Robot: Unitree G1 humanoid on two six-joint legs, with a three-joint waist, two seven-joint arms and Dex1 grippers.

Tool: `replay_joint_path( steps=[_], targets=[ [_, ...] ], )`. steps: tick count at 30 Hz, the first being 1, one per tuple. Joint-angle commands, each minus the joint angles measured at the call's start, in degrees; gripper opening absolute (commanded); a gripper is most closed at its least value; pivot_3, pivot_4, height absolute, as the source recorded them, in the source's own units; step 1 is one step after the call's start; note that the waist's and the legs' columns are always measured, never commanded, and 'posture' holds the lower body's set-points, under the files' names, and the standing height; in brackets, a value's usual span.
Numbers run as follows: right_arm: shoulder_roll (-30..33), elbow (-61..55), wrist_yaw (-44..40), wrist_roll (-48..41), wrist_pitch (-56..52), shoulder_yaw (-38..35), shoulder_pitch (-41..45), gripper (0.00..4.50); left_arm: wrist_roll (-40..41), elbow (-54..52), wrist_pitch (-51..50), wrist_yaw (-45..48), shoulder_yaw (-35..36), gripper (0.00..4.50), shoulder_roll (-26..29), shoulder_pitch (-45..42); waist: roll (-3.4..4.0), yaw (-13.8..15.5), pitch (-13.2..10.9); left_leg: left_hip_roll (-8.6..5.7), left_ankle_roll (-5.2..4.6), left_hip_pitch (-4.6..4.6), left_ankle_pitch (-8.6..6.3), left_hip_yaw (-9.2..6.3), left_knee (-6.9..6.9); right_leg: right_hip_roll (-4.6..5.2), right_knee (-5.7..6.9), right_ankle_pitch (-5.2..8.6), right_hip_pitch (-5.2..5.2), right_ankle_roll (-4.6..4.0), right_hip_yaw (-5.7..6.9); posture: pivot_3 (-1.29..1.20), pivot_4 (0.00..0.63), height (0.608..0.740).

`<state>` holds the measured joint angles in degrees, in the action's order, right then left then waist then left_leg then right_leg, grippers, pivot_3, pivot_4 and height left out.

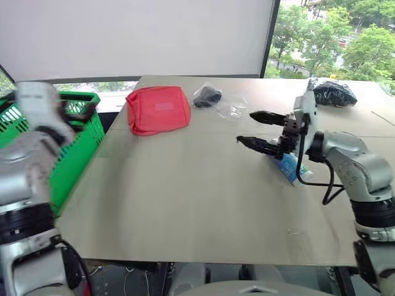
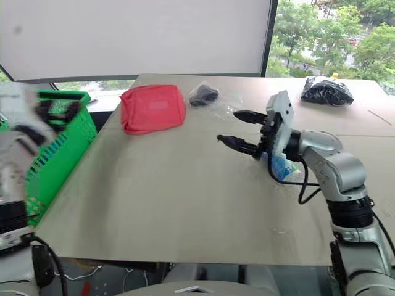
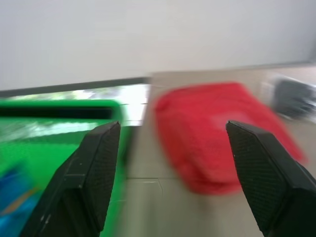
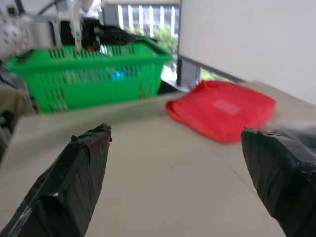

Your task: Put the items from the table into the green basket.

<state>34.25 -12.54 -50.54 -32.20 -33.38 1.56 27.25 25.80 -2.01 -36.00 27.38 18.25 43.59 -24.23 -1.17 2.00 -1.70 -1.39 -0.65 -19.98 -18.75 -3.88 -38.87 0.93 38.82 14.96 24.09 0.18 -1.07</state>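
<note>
The red zip pouch lies on the far left of the table, just right of the green basket. The right gripper hovers over mid-table, fingers spread wide and empty. The left gripper stands part open by the basket, holding nothing.

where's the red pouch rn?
Head views: red pouch lies on the table's far left part, between the green basket and a small bagged black object.
</note>
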Motion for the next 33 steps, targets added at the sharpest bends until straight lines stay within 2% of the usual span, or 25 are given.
replay_joint_path(
  steps=[1,6,10,18,22,26,28,30,33],
  targets=[
    [3.9,-0.5,2.0,6.9,0.1,2.5,-2.2,4.5,4.0,-9.9,-0.6,9.8,-7.5,3.48,0.1,-0.3,0.0,-0.7,0.0,0.01,0.0,-0.02,0.0,0.02,0.0,-0.01,0.0,0.0,0.02,0.0,-0.02,-0.02,0.0,0.74],
    [3.8,1.9,8.6,13.7,-2.9,5.0,-4.2,4.5,7.0,-16.5,-2.2,20.0,-11.2,3.48,4.0,2.7,0.13,-4.2,0.0,0.27,-0.01,0.1,0.0,0.45,0.05,-0.26,0.05,0.01,0.1,-0.01,-0.36,-0.03,0.0,0.74],
    [1.3,5.5,14.5,17.0,-6.6,4.6,-3.4,4.5,10.6,-22.9,-2.8,29.7,-11.3,3.48,9.9,8.5,0.25,-5.0,0.0,0.33,-0.02,0.23,0.0,0.59,0.06,-0.36,0.19,0.0,0.09,-0.02,-0.51,-0.04,0.0,0.74],
    [-1.2,14.4,15.3,18.9,-12.7,6.2,-0.7,4.5,13.4,-27.0,-4.0,31.9,-9.5,3.48,11.5,12.3,0.29,-3.9,0.0,0.3,-0.04,0.24,-0.01,0.45,-0.02,-0.35,0.07,0.0,-0.08,-0.01,-0.35,0.02,0.0,0.74],
    [0.6,17.8,13.2,21.4,-12.3,8.5,0.5,4.5,13.6,-28.6,-4.5,30.1,-8.8,3.48,11.2,14.0,0.3,-3.8,0.0,0.31,-0.05,0.32,-0.02,0.44,-0.02,-0.36,0.06,0.0,-0.17,-0.01,-0.34,0.04,0.0,0.74],
    [2.0,18.3,11.4,22.3,-12.0,8.9,0.9,2.62,13.9,-29.6,-5.1,28.4,-7.9,3.56,10.6,15.7,0.27,-2.8,0.0,0.31,-0.24,0.48,-0.12,0.4,-0.02,-0.36,0.05,0.0,-0.35,-0.01,-0.3,0.05,0.0,0.74],
    [2.9,17.9,10.3,22.6,-12.1,9.3,0.6,1.99,14.2,-29.8,-5.2,27.9,-7.5,3.56,10.3,16.4,0.27,-2.5,0.0,0.31,-0.26,0.55,-0.13,0.39,-0.02,-0.36,0.04,0.0,-0.42,-0.01,-0.29,0.05,0.0,0.74],
    [3.7,17.6,9.0,22.8,-12.3,9.5,0.0,1.72,13.7,-29.4,-4.9,27.7,-7.9,3.56,10.1,16.9,0.29,-2.4,0.1,0.3,-0.27,0.6,-0.14,0.41,-0.02,-0.36,0.05,0.0,-0.48,-0.01,-0.3,0.05,0.0,0.74],
    [3.8,17.6,8.7,22.9,-11.8,9.1,-0.3,1.67,13.7,-28.7,-4.9,26.5,-8.4,3.56,9.0,16.3,0.29,-2.0,0.1,0.3,-0.27,0.64,-0.14,0.37,-0.02,-0.36,0.05,0.01,-0.52,-0.01,-0.26,0.04,0.0,0.74]
  ],
)
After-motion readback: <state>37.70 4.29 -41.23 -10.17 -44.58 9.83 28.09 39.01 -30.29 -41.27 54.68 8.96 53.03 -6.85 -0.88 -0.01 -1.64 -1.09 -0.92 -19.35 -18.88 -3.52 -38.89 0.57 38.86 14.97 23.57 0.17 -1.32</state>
